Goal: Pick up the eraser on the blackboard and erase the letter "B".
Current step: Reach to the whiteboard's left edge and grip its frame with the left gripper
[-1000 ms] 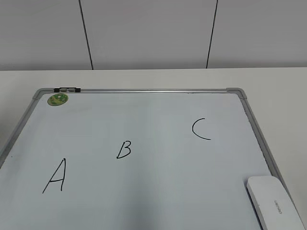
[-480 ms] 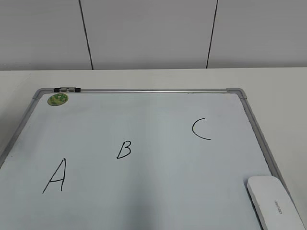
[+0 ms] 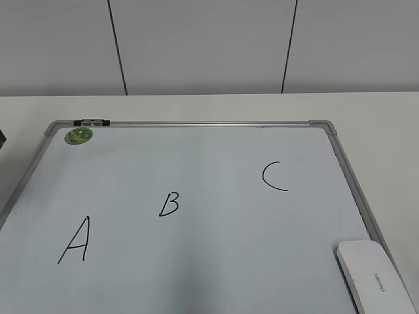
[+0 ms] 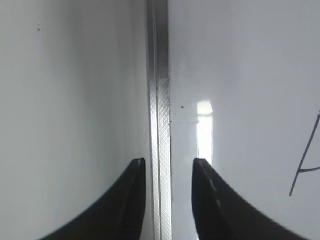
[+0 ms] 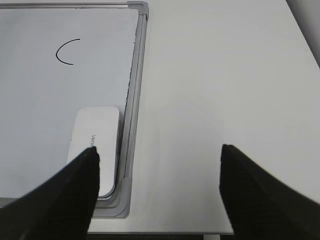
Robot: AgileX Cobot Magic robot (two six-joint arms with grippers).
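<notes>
The blackboard [image 3: 196,163] lies flat on the table, with a silver-grey frame and a green sticker [image 3: 78,135]. The letter "B" [image 3: 169,204] is drawn left of centre, between a taller "A" [image 3: 75,241] and a "C" [image 3: 273,176]. The white eraser [image 3: 374,277] lies in the board's near right corner; it also shows in the right wrist view [image 5: 96,145]. My right gripper [image 5: 159,152] is wide open and empty, above the table just right of the eraser. My left gripper [image 4: 167,162] is open and empty, above the board's left frame [image 4: 160,100].
The board's right frame [image 5: 135,100] runs right beside the eraser. Bare white table [image 5: 225,75] lies right of the board. A grey panelled wall [image 3: 209,46] stands behind. A dark sliver [image 3: 1,139] shows at the exterior view's left edge.
A small dark sliver has appeared at the left edge of the exterior view. The board, letters and eraser have not moved.
</notes>
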